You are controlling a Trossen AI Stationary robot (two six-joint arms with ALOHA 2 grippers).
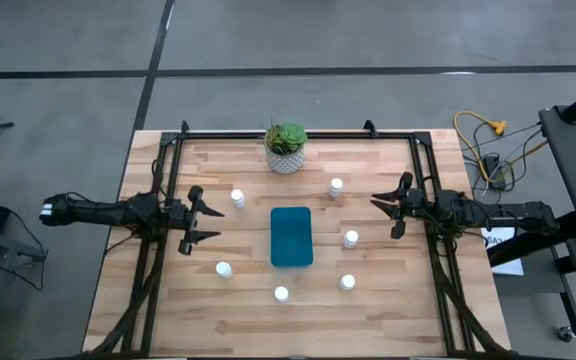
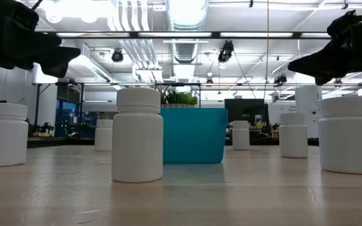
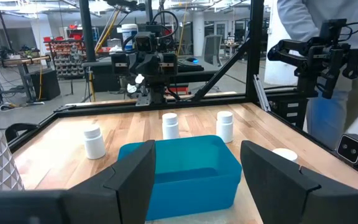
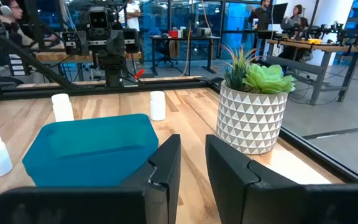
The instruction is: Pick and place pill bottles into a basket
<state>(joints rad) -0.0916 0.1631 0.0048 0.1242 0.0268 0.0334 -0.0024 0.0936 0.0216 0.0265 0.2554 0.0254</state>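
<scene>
Item 1. My left jaws: at 9 o'clock from the basket [image 1: 291, 237], raised off the table [image 1: 168, 310], spread wide, holding nothing.

Item 2. My right jaws: at 3 o'clock from the basket, raised too, parted by only a narrow gap, holding nothing.

Item 3. Pill bottles, six, all upright on the table, none touching another or the basket. Clock hours are taken round the basket, with 12 toward the plant.
- Nearest my left jaws: bottle at 10 o'clock [image 1: 237, 198] and bottle at 8 o'clock [image 1: 223, 269].
- Nearest my right jaws: bottle at 3 o'clock [image 1: 351, 238], well clear of the basket wall, and bottle at 1 o'clock [image 1: 336, 186].
- Farther off: bottle at 5 o'clock [image 1: 347, 283] and bottle at 6 o'clock [image 1: 281, 294].
- Appearance: small white cylinders with round white caps of nearly the body's width.

Item 4. Basket: teal, rectangular with rounded corners, at the table's middle, long side running 12 to 6. No bottle lies in it.

Item 5. Plant pot [image 1: 286, 158]: white, patterned, at 12 o'clock. Not part of the job.

Status, as I judge it: the first pick is not yet begun. Next I should lower one pair of jaws over a near bottle. The right pair would have to widen first.
</scene>
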